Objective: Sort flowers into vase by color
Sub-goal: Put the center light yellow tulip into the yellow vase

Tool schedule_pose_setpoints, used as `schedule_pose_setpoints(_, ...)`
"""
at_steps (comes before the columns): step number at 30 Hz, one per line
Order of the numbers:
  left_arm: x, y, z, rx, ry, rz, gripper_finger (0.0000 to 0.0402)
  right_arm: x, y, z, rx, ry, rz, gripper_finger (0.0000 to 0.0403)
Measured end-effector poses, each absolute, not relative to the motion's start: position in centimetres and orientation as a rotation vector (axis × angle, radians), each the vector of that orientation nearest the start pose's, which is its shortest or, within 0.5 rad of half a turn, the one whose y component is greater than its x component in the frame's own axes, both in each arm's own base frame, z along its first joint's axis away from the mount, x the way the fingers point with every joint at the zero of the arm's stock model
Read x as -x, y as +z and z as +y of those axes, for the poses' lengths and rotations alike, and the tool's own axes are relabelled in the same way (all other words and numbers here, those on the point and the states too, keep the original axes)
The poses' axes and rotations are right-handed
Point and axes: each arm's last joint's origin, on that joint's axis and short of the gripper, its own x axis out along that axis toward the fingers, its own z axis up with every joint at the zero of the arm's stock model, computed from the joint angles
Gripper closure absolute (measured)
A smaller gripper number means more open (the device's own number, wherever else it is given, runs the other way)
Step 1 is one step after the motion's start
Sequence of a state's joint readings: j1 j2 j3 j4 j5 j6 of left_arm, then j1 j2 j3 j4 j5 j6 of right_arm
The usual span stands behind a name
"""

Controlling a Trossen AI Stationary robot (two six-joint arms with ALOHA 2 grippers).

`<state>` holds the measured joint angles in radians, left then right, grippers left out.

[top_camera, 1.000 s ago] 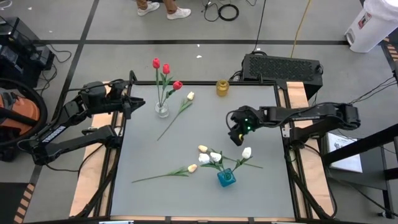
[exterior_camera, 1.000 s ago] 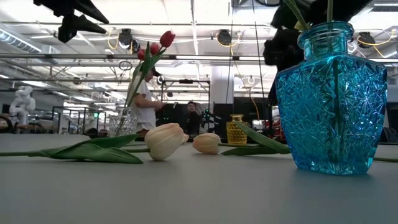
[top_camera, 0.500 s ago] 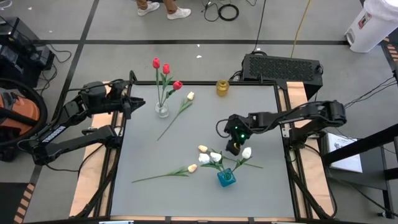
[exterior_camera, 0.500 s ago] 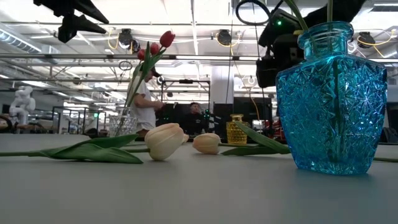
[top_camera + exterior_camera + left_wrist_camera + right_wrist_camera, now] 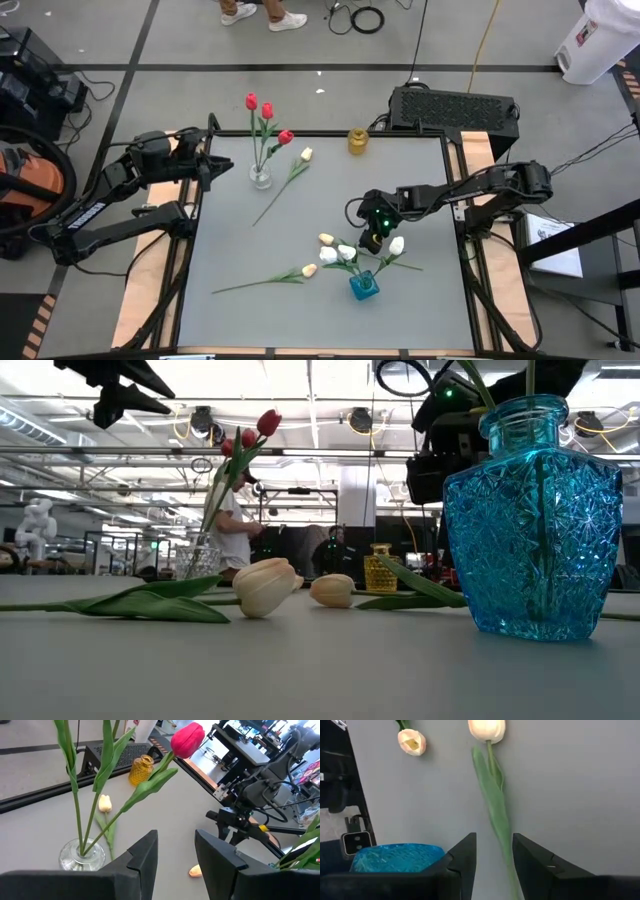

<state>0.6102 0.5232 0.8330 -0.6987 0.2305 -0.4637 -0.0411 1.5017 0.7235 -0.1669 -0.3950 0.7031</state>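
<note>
Pickup step, looks like: the right end effector (image 5: pixel 374 240), fingers apart and empty, is hung over a peach tulip (image 5: pixel 487 730) lying on the table (image 5: pixel 230 240) beside the blue vase (image 5: pixel 363 286). Next, lowering and closing on its stem would be needed.

overhead, table-level, two wrist views

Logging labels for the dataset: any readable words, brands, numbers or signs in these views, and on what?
None readable.
Paper sheet beside the table: print too small to read.
White container on the floor: no legible marking.
Blue vase, yellow vase: cut pattern only, no text.
</note>
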Motion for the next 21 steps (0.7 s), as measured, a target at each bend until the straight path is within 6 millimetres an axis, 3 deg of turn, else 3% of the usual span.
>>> schedule_pose_setpoints(8,-8.18,33.08,4.91,0.613,0.453,0.266,0.0265,-27.78,16.32,0.43,-0.934,-0.051,0.980,0.0284)
schedule_pose_setpoints(16,-8.18,33.08,4.91,0.613,0.453,0.266,0.0265,-27.81,16.24,-0.09,-0.887,-0.136,0.946,0.0284)
schedule_pose_setpoints(21,-8.18,33.08,4.91,0.613,0.453,0.266,0.0265,-27.78,16.22,0.25,-0.977,-0.174,0.955,0.0284)
